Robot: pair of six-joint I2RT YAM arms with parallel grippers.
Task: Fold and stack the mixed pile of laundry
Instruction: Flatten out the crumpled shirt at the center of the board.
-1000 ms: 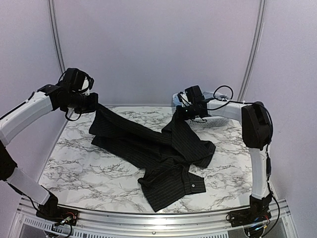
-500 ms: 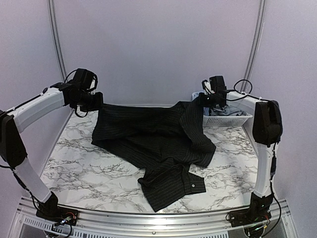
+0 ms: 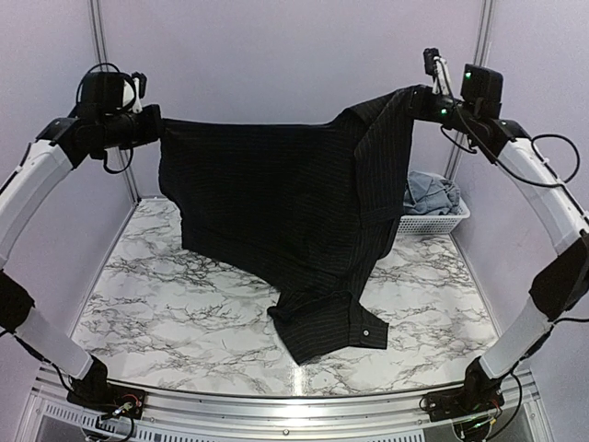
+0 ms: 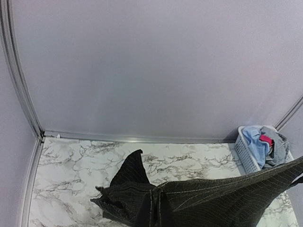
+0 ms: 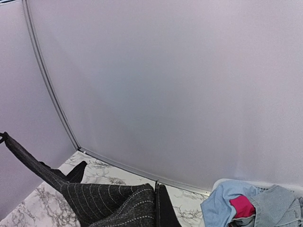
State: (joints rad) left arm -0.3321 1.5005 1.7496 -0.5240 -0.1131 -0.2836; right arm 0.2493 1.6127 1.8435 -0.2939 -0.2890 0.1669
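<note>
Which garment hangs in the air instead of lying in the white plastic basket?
The black pinstriped shirt: left gripper and right gripper hold it stretched. The light blue piece, grey-blue piece and pink piece lie in the basket.

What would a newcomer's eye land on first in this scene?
The big black pinstriped shirt hangs like a curtain across the middle. The left gripper and right gripper, held high, pinch its top corners, and its lower end trails on the marble table. Behind it at the far right, a white lattice basket holds light blue garments and a pink-red one.
</note>
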